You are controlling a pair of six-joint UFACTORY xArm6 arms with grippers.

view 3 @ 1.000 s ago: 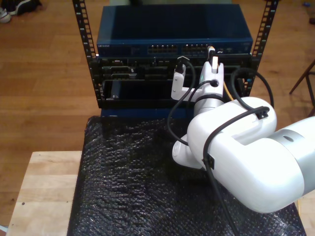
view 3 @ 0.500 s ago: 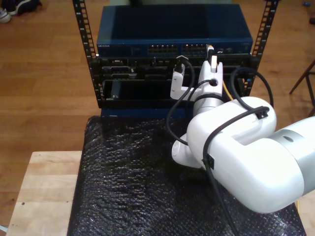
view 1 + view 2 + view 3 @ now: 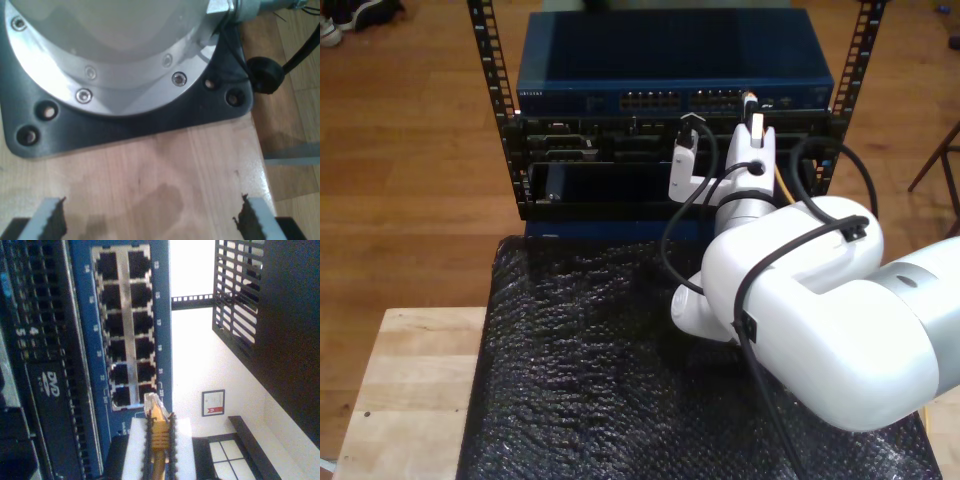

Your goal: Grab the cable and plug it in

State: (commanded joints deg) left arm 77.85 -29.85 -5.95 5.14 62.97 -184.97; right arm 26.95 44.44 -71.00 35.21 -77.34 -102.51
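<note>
My second hand (image 3: pixel 159 440) is clenched on the thin yellow-orange network cable (image 3: pixel 159 432) just behind its small clear plastic plug (image 3: pixel 151 401). The serrated black pads (image 3: pixel 172 440) press the cable from both sides. In the second wrist view the plug tip sits just short of the blue rack-mounted network switch (image 3: pixel 82 315), close to the end pair of ports in the grey-framed port block (image 3: pixel 122 325). The plug is not yet seated.

In the exterior view the white arm (image 3: pixel 820 310) reaches across the black bubble-wrap sheet (image 3: pixel 580 380) to the black equipment rack (image 3: pixel 505 130). The cable tip (image 3: pixel 750 100) is held at the switch's port row, toward the exterior view's right.

My first hand (image 3: pixel 150 220) stands released, its jaws wide apart with nothing between them. It hangs over the pale wooden desk (image 3: pixel 150 170) near a black base plate with a silver flange (image 3: pixel 130 125).

Risks from this position:

- Misalignment. The plug tip appears to point at the frame edge of the port block, not squarely into a port. Advancing in that state would jam the plug against the frame.
- Slip. The grip is on the round cable boot, not the plug body. Insertion resistance could push the cable back through the pads.
- Orientation. Which way the latch tab faces cannot be told. A wrongly turned plug would not enter.
- Snagging. A thick black robot cable (image 3: pixel 670 230) loops near the rack front and could catch.
</note>
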